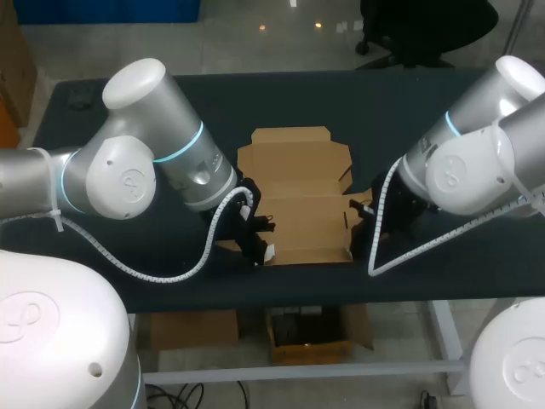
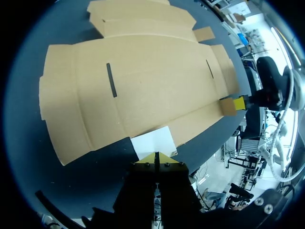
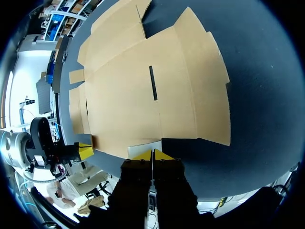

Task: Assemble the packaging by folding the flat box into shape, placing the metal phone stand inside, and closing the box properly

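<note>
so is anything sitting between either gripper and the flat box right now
Nothing visible does. The left gripper is already at the near edge of the flat cardboard box, its fingers together at a white flap. The right gripper is likewise at the box's other near corner.

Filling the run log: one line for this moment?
box flat, unfolded; left gripper shut at box corner; right gripper shut at box corner

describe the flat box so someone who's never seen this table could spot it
On the dark table, look at the middle, between the left pincer and the right pincer. The flat box lies there unfolded, a tan cardboard sheet with flaps around its edges and narrow dark slots. It is the only tan thing on the tabletop.
</note>
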Controlling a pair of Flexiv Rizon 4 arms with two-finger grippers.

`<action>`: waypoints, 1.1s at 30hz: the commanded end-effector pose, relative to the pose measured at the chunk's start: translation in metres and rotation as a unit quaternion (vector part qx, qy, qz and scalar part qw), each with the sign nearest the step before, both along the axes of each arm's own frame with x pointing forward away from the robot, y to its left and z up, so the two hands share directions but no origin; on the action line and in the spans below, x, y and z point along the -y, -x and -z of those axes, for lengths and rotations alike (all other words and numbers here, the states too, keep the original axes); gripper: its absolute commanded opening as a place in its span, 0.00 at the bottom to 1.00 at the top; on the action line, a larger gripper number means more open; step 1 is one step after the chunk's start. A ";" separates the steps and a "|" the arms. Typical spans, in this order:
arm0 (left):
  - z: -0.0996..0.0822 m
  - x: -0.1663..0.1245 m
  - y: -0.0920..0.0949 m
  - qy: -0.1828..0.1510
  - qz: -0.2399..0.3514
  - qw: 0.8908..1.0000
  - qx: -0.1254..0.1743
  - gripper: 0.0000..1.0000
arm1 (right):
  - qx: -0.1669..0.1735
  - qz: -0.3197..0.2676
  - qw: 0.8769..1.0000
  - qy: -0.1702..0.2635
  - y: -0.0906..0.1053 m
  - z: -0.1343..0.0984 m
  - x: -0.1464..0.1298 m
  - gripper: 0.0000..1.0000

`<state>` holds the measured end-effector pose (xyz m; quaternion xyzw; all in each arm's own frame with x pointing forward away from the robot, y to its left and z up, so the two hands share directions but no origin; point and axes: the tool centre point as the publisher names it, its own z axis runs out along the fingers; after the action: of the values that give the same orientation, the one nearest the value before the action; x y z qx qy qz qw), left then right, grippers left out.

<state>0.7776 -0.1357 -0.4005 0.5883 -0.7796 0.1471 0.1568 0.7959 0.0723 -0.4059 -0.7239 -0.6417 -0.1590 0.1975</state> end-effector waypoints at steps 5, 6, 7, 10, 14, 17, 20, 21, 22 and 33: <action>0.001 0.003 -0.001 -0.004 0.000 1.000 -0.001 0.00 | -0.001 -0.007 1.000 0.008 0.001 0.003 -0.005 0.00; 0.002 0.003 -0.001 -0.004 0.000 1.000 -0.001 0.00 | -0.001 -0.008 1.000 0.009 0.001 0.003 -0.006 0.00; 0.002 0.004 -0.001 -0.004 0.000 1.000 -0.001 0.00 | -0.001 -0.009 1.000 0.009 0.001 0.003 -0.007 0.00; 0.002 0.005 -0.001 -0.004 0.000 1.000 0.000 0.00 | 0.000 -0.011 1.000 0.012 0.002 0.004 -0.008 0.00; 0.001 0.006 -0.002 -0.007 -0.003 1.000 0.004 0.00 | 0.000 -0.013 1.000 0.016 0.002 0.005 -0.008 0.00; 0.001 0.008 -0.003 -0.010 -0.004 1.000 0.007 0.00 | 0.001 -0.017 1.000 0.020 0.002 0.005 -0.009 0.00; 0.001 0.009 -0.004 -0.014 -0.007 1.000 0.011 0.00 | 0.001 -0.021 0.999 0.024 0.003 0.006 -0.010 0.00; 0.001 0.010 -0.005 -0.014 -0.007 1.000 0.012 0.00 | 0.001 -0.022 0.999 0.025 0.003 0.005 -0.010 0.00; 0.001 0.010 -0.005 -0.015 -0.008 1.000 0.013 0.00 | 0.001 -0.023 0.999 0.026 0.003 0.006 -0.010 0.00; 0.004 0.013 -0.006 -0.025 -0.021 0.999 0.024 0.00 | -0.005 -0.025 0.999 0.033 0.005 0.010 -0.010 0.00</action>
<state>0.7843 -0.1452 -0.4028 0.6030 -0.7743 0.1469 0.1236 0.7905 0.0806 -0.4146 -0.7133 -0.6634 -0.1330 0.1827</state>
